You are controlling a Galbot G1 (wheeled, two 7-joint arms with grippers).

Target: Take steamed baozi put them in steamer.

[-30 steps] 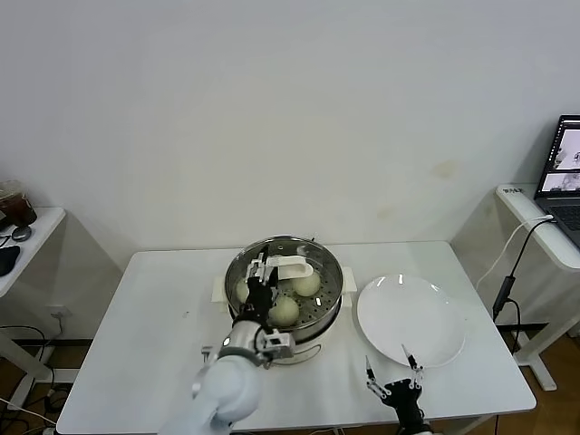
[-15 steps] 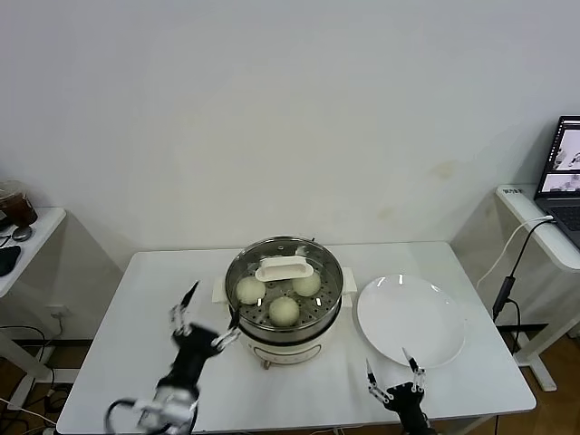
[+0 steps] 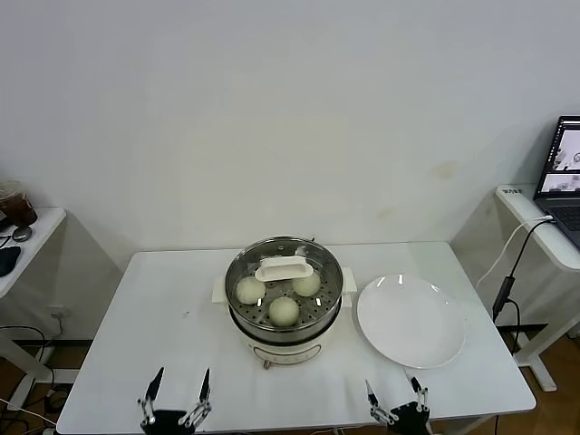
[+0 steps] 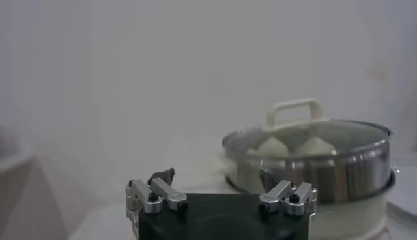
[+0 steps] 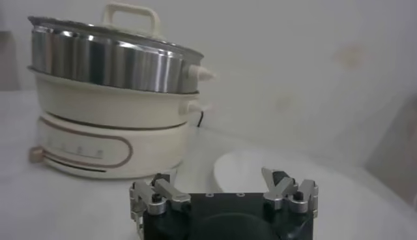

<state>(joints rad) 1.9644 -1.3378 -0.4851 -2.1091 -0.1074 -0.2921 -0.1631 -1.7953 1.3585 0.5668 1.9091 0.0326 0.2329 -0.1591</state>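
The steamer [image 3: 285,337], a shiny steel pot on a white base, stands mid-table with its glass lid and white handle [image 3: 284,268] on top. Through the lid I see three cream baozi [image 3: 250,290] [image 3: 306,285] [image 3: 284,311] on the perforated tray. My left gripper [image 3: 182,373] hangs open and empty at the table's front edge, left of the steamer. My right gripper [image 3: 391,384] is open and empty at the front edge, below the plate. The left wrist view shows the steamer [image 4: 339,173] beyond the open left gripper [image 4: 215,176]. The right wrist view shows the steamer [image 5: 111,65] beyond the open right gripper [image 5: 215,176].
A bare white plate [image 3: 410,319] lies right of the steamer, also seen as the plate [image 5: 306,179] in the right wrist view. A side desk with a laptop [image 3: 562,172] stands at far right, with a cable [image 3: 504,272] hanging from it. A small table [image 3: 23,236] stands far left.
My left gripper has let go of the lid handle, opened, and drawn back from the steamer to the table's front edge. The lid stays on the steamer. The right gripper shifted slightly.
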